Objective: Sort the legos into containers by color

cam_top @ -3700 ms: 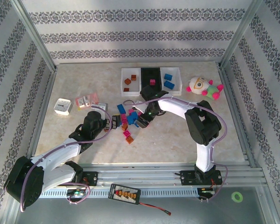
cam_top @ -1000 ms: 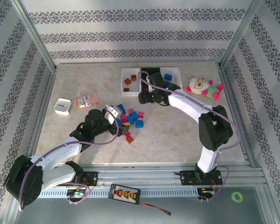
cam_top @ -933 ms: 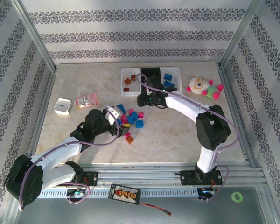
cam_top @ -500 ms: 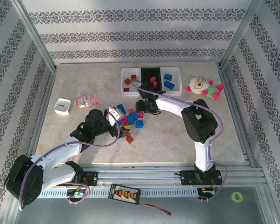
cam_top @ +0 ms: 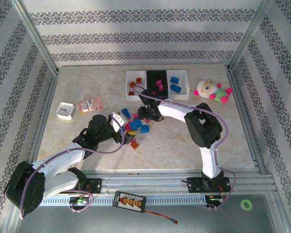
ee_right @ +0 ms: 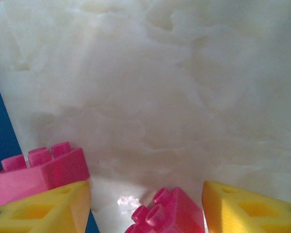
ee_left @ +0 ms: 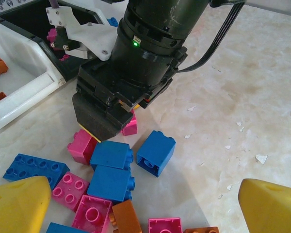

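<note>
One pale marbled counter (cam_top: 184,145) carries everything, and from where I stand the two arms take up part of it: the right arm (cam_top: 203,128) bends over the loose pile and the left arm (cam_top: 63,160) reaches in from the other side. Along the far edge sits the row of three containers (cam_top: 153,92): brown bricks in the left white container (cam_top: 140,92), magenta in the black container (cam_top: 153,75), blue in the right white container (cam_top: 183,76). Just short of them lie the unsorted legos (cam_top: 135,127), a jumble of blue, magenta and brown-orange. The left end effector (ee_left: 145,208) hangs over that jumble, its yellow fingers (ee_left: 19,204) spread wide with nothing between them. The right end effector (ee_right: 146,208) is low on the counter and partly open, straddling a small magenta brick (ee_right: 169,213). A gap shows on one side, so I would not call the brick gripped. It lies skewed to the jaws, so I judge the grip will go best if the pads meet two flat sides squarely. The near finger should also stay clear of the second magenta brick (ee_right: 39,170) beside it. After that I would lift straight up and carry the brick to the black container.
</note>
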You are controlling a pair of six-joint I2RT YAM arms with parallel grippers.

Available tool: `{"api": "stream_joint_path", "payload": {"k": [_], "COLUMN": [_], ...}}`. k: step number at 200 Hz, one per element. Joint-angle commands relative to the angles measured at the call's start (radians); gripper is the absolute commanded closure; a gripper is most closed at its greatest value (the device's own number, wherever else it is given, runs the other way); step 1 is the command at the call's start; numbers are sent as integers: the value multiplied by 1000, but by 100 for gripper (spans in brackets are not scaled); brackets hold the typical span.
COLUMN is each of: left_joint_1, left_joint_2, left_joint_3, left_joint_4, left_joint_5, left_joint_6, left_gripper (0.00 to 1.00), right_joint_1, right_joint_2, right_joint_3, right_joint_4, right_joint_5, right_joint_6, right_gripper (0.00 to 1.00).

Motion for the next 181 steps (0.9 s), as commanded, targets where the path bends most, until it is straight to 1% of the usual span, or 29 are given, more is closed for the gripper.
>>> {"api": "stream_joint_path", "payload": {"k": [1, 29, 52, 71, 107, 136, 160, 181], "left_joint_1": [-14, -14, -13, -12, -13, -14, -13, -13], "left_joint_2": [-7, -6, -7, -11, -8, 2, 11, 17], "left_joint_3": [-14, -15, -17, -18, -20, -28, -27, -29], "left_joint_4": [48, 54, 58, 57, 66, 93, 109, 113], "left_joint_5": [16, 16, 17, 16, 13, 2, -6, -16], "left_joint_6": [16, 15, 11, 8, 4, -8, -20, -27], "left_gripper": [1, 1, 1, 1, 1, 1, 1, 1], "right_joint_1": [6, 6, 4, 4, -14, -63, -116, -171], "right_joint_2": [-3, -20, -33, -65, -142, -191, -176, -105], "right_joint_3": [-31, -50, -51, -54, -48, -14, 63, 147], "right_joint_4": [-35, -45, -56, -56, -53, -31, -11, 16], "right_joint_5": [7, 26, 39, 45, 63, 92, 127, 148], "right_joint_6": [4, -1, -5, -5, -24, -60, -105, -147], "right_gripper": [42, 52, 59, 67, 68, 68, 68, 69]}}
